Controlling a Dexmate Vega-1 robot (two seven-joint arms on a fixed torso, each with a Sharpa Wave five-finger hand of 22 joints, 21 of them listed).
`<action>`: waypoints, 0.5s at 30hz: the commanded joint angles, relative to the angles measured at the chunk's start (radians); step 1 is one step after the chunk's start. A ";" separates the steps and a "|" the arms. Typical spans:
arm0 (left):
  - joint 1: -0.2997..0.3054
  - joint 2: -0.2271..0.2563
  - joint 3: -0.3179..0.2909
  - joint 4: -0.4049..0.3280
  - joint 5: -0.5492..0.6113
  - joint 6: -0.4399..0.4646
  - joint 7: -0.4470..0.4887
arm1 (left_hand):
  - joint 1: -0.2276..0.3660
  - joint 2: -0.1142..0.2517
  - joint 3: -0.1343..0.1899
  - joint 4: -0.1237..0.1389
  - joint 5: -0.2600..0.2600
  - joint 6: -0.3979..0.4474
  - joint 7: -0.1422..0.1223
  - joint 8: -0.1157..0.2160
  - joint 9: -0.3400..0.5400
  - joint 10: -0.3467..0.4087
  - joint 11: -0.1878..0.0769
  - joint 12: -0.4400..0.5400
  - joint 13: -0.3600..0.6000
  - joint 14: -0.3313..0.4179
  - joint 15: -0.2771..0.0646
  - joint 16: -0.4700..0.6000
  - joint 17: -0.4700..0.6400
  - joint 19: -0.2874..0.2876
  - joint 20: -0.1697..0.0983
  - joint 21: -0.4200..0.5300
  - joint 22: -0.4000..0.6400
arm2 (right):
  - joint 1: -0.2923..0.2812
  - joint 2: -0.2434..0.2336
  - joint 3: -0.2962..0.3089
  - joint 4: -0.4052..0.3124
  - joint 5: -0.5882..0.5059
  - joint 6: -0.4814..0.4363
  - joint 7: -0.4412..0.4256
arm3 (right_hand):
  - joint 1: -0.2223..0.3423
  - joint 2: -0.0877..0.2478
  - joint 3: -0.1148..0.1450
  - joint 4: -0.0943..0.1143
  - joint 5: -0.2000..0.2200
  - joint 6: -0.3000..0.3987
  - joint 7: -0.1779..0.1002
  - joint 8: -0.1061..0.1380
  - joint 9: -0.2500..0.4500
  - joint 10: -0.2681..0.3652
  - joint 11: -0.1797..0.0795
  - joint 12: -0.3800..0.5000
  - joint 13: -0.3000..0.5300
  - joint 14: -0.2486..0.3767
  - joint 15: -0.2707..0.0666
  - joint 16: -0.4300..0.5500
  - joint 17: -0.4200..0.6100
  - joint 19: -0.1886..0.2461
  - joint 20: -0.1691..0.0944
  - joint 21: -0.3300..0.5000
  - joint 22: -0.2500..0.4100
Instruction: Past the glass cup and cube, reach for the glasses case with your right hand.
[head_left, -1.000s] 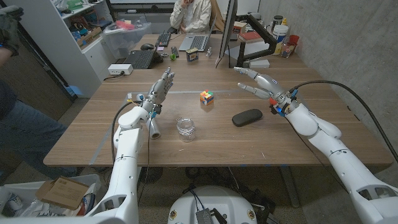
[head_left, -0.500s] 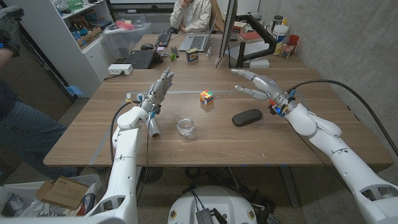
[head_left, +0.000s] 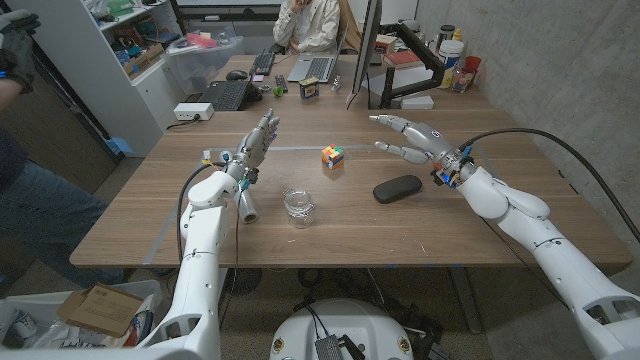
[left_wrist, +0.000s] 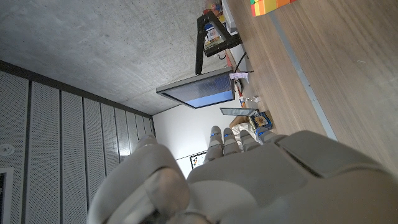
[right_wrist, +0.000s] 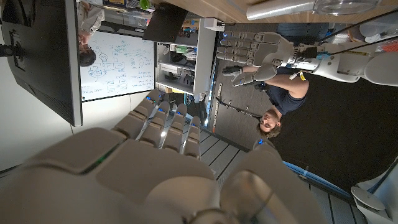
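Note:
The dark oval glasses case (head_left: 397, 188) lies on the wooden table (head_left: 330, 225), right of centre. My right hand (head_left: 410, 138) hovers just beyond it and slightly to its right, open, fingers spread and pointing toward the coloured cube (head_left: 333, 157). The glass cup (head_left: 298, 207) stands nearer the front edge, left of the case. My left hand (head_left: 258, 145) is held level left of the cube, fingers pointing toward the far end, holding nothing. The right wrist view looks over my right hand (right_wrist: 168, 168) to the left hand (right_wrist: 258, 53). The left wrist view shows the left hand (left_wrist: 249, 180) and the cube (left_wrist: 267, 5).
A white cylinder (head_left: 247, 205) lies beside my left forearm. A monitor (head_left: 365, 50) on its arm, laptops and a keyboard (head_left: 227, 95) crowd the far end, where a person (head_left: 310, 25) sits. Another person (head_left: 30, 200) stands at the left edge.
My right hand has drifted a little to the left, toward the cube, staying open above the table. The left hand, cup, cube and case have not moved.

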 joint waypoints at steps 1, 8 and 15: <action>-0.001 0.003 -0.001 0.001 0.000 0.002 -0.004 | 0.004 0.010 -0.007 0.003 -0.003 0.006 -0.005 0.000 0.002 0.000 0.009 0.005 0.004 0.001 0.011 0.007 0.004 -0.028 0.010 0.007 0.006 | -0.007 -0.020 -0.022 -0.018 -0.021 -0.031 -0.023 | 0.005 0.005 -0.001 -0.006 0.008 0.007 -0.012 0.006 0.003 0.001 -0.017 -0.004 0.004 0.005 -0.013 0.000 0.002 -0.007 -0.016 -0.001 0.002; 0.000 0.005 -0.002 -0.003 -0.001 0.005 -0.005 | 0.005 0.011 -0.008 0.003 -0.004 0.007 -0.009 0.001 0.002 0.000 0.006 0.005 0.004 0.004 0.017 0.007 0.004 -0.025 0.028 0.007 0.006 | -0.012 -0.028 -0.033 -0.025 -0.035 -0.049 -0.034 | 0.011 0.011 0.000 -0.008 0.011 0.013 -0.016 0.007 0.003 0.001 -0.025 -0.005 0.004 0.013 0.010 0.002 0.002 -0.005 0.002 -0.001 0.002; -0.001 0.007 -0.002 -0.002 -0.002 0.006 -0.007 | 0.006 0.011 -0.010 0.003 -0.004 0.007 -0.010 0.001 0.002 -0.002 0.002 0.004 0.004 0.003 0.020 0.006 0.004 -0.026 0.034 0.007 0.006 | -0.012 -0.037 -0.044 -0.026 -0.038 -0.056 -0.039 | 0.016 0.016 0.001 -0.010 0.014 0.016 -0.019 0.007 0.003 -0.002 -0.039 -0.006 0.004 0.024 0.023 0.004 0.001 -0.002 0.018 0.000 0.002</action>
